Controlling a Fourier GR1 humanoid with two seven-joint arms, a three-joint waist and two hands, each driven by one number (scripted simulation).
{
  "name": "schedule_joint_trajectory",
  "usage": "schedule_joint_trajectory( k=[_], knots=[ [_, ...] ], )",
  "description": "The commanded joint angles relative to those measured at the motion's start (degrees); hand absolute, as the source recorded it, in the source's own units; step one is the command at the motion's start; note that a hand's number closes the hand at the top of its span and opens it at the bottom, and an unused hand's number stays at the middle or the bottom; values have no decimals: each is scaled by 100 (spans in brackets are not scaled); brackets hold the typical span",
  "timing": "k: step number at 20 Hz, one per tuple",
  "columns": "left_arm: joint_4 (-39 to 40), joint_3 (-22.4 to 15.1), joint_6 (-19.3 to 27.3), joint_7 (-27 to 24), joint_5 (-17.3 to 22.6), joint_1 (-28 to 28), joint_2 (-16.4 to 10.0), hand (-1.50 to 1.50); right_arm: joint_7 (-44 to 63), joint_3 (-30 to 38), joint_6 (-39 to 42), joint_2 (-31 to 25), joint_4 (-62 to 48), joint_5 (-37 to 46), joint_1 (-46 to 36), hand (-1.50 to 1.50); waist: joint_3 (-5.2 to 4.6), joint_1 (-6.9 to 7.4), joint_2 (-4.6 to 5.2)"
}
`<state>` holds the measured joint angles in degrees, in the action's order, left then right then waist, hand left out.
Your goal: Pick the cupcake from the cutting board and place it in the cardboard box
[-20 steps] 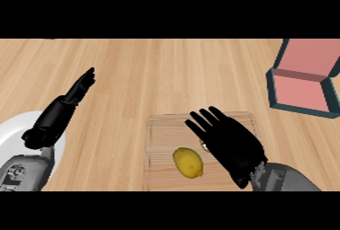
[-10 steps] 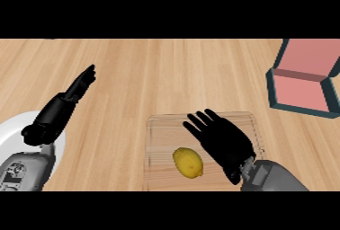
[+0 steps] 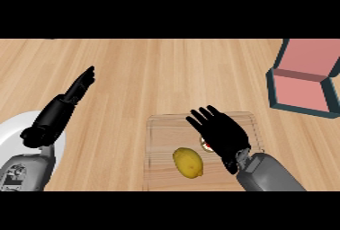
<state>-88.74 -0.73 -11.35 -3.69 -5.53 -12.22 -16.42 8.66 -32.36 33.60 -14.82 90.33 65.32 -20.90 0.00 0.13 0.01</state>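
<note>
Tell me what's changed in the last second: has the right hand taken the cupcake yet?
Not yet. The right hand has slid slightly forward over the cutting board, forearm swinging in leftward; fingers stay spread, holding nothing. A sliver of the cupcake now shows at its left edge. Unmoved: yellow fruit, cardboard box, white plate, and the left hand resting open at the left.

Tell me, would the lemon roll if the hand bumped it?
Probably a little: the lemon is rounded and lies loose on the flat cutting board. Its oval shape would likely make it wobble, not roll straight. The open right hand is close, so a bump seems possible.
</note>
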Motion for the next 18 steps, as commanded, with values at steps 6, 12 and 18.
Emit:
schedule_joint_trajectory(
  k=[6, 12, 18],
  knots=[
    [534, 69, 24, -347, -232, -198, 228, 0, -1161, -171, -843, 88, -687, 371, -98, 150, -1, -8, 9],
    [-148, -30, 5, 17, -335, 191, 274, 0, -1710, 179, -1695, 57, -999, 666, -377, 150, 1, 27, 0],
    [-149, 122, -47, 55, -192, 133, 221, 0, -3710, -53, -1788, -1164, 147, -517, 1316, 150, 6, -89, -21]
  ],
)
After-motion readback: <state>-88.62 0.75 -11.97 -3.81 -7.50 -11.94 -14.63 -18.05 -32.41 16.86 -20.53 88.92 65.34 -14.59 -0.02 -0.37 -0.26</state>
